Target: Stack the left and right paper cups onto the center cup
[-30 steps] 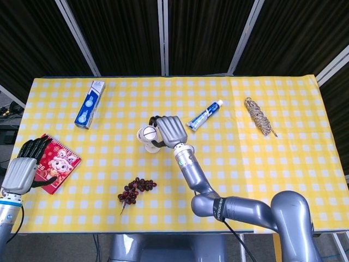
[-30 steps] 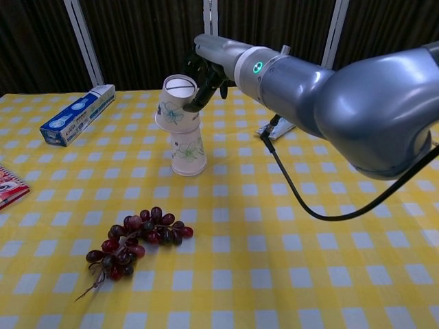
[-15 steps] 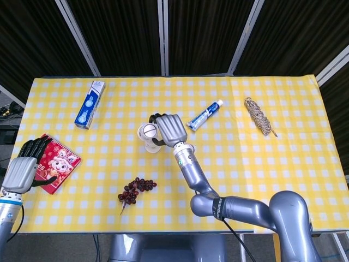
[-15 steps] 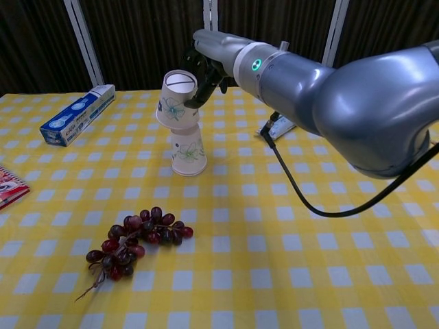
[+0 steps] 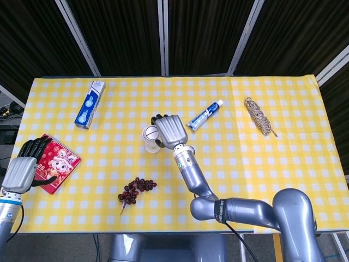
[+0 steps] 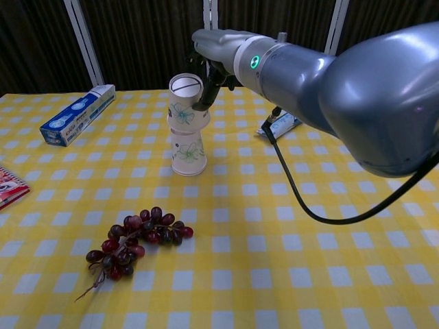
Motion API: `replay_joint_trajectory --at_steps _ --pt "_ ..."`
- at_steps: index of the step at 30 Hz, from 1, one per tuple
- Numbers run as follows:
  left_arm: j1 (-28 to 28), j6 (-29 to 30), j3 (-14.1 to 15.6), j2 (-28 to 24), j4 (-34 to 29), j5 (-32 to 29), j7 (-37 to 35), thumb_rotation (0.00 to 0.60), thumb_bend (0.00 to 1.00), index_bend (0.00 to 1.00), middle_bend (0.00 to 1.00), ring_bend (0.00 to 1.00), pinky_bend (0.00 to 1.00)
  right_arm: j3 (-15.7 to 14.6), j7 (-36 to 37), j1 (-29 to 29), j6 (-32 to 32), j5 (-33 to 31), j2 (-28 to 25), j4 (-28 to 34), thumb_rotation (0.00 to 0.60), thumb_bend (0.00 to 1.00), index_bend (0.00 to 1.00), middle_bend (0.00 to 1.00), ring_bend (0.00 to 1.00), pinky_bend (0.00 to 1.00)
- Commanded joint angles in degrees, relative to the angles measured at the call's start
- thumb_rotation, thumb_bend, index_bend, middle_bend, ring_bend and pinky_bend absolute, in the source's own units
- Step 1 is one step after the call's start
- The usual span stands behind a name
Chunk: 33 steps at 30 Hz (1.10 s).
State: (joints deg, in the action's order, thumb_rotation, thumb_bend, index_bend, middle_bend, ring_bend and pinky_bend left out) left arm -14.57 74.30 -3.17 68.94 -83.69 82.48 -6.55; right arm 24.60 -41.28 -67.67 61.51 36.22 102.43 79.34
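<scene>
my right hand (image 6: 214, 58): raised above the middle of the tabletop, fingers wrapped around the upper paper cup, gripping it by its side near the base; in the head view the hand (image 5: 170, 131) covers only the cup's edge at the 3 o'clock side.
upper paper cup (image 6: 187, 103): white with a pale green flower print, open mouth down, nearly straight, its rim at the top of the center cup; it is not yet pushed fully down.
center cup (image 6: 188, 152): same flower print, standing on the tabletop directly under the held cup, near the middle of the cloth.
my left hand (image 5: 24, 166): at the 9 o'clock edge of the tabletop, dark fingers curled and resting over the near corner of the red booklet; it grasps nothing that i can see.
red booklet (image 5: 59, 162): flat, cartoon cover up, just at 3 o'clock of my left hand.
grapes (image 6: 134, 240): a dark red bunch lying at 7 o'clock of the cup stack, well apart from it.
blue box (image 5: 90, 103): long carton lying flat at 10 o'clock of the stack.
toothpaste tube (image 5: 205, 115): lying slanted at 2 o'clock of the stack, near my right hand.
twine bundle (image 5: 258, 116): coiled cord farther out at 3 o'clock.
tabletop (image 5: 283, 164): covered in a yellow and white checked cloth.
</scene>
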Motion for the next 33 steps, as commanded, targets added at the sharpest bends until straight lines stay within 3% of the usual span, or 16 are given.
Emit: replay_joint_trajectory --at_steps 1,19,33 --pt "0.02 0.00 -0.01 -0.03 -0.02 -0.03 -0.06 0.600 0.11 0.03 0.00 0.00 0.00 -0.48 -1.84 -0.37 0.49 -1.79 -0.20 0.52 0.600 0.17 0.42 0.35 0.42 0.54" --pt "-0.14 -0.61 -0.07 -0.09 0.32 -0.29 -0.63 0.600 0.11 0.03 0.00 0.00 0.00 0.87 0.98 -0.32 0.64 -1.86 -0.02 1.23 0.600 0.17 0.41 0.33 0.42 0.54" --pt "-0.05 -0.41 -0.07 -0.33 0.13 -0.12 -0.90 0.600 0.11 0.03 0.00 0.00 0.00 -0.24 -1.27 -1.34 0.14 -4.43 1.09 -0.48 0.600 0.16 0.38 0.29 0.38 0.54"
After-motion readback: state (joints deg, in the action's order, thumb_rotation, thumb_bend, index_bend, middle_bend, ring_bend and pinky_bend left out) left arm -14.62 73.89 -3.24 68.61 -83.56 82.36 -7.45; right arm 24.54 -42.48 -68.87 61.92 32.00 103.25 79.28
